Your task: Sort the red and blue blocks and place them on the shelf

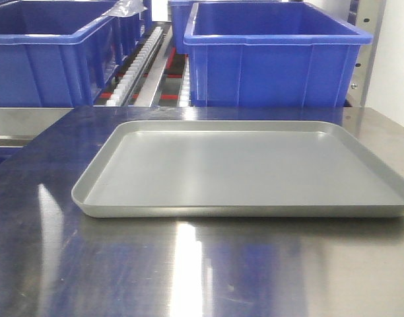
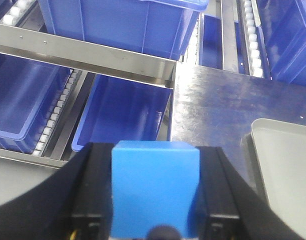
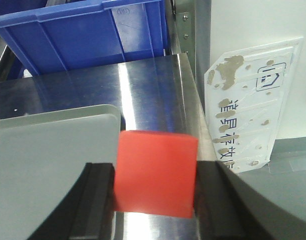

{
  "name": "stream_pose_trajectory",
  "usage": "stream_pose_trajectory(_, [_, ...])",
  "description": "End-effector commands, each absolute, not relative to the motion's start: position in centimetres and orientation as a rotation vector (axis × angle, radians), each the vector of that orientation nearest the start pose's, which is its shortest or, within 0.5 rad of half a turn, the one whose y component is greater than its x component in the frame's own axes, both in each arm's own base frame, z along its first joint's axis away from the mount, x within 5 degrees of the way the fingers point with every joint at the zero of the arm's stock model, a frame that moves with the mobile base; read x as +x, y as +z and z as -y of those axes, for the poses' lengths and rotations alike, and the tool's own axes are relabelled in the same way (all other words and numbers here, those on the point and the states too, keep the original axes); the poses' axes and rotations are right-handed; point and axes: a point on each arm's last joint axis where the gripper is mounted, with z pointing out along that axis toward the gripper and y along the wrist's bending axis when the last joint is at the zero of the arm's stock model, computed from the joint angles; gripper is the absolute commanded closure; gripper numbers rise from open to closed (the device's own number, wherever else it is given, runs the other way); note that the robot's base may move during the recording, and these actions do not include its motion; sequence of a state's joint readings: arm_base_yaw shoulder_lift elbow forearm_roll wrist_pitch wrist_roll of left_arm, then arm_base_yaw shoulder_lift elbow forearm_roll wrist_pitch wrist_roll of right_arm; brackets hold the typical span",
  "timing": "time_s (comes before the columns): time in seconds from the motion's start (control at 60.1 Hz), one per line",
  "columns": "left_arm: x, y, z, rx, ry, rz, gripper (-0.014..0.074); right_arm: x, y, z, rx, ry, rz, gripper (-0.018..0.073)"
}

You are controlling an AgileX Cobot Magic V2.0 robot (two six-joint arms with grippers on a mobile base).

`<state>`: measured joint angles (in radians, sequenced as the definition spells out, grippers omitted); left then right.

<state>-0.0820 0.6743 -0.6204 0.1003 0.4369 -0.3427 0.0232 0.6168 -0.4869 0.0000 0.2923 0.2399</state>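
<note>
- The blue block (image 2: 155,187) sits low in the centre of the left wrist view. The left end effector (image 2: 155,192) is closed on it, with a black finger (image 2: 95,185) pressed to each side face.
- The red block (image 3: 155,172) sits low in the centre of the right wrist view, clamped the same way by the right end effector (image 3: 155,187). It is just beside the rounded corner of the tray (image 3: 53,150).
- Both are plain matte cubes with crisp edges. They look rigid and light, and not slippery. Two flat opposite faces, gripped squarely, seem the safest hold, since a grip across the corners could let a cube twist.
- The tray is shallow and smooth grey, with a low raised lip.
- It rests on the tabletop (image 1: 189,277), brushed steel that is scuffed and mirror-bright.
- The shelf (image 2: 83,55) fills the upper part of the left wrist view. It has flat silver rails, white roller tracks (image 1: 139,66) and glossy, thick-rimmed blue bins (image 1: 274,59).
</note>
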Motion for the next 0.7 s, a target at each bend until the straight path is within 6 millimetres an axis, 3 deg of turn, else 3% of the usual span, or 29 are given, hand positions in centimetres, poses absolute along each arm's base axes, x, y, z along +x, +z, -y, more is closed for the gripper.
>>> stream_pose_trajectory(0.0, [13.96, 34.17, 0.79, -0.188, -0.199, -1.854, 0.0470, 13.07, 31.71, -0.21, 0.183, 0.169, -1.782, 0.0495])
stream_pose_trajectory(0.683, [13.96, 34.17, 0.79, -0.188, -0.199, -1.854, 0.0470, 13.07, 31.71, -0.21, 0.183, 0.169, -1.782, 0.0495])
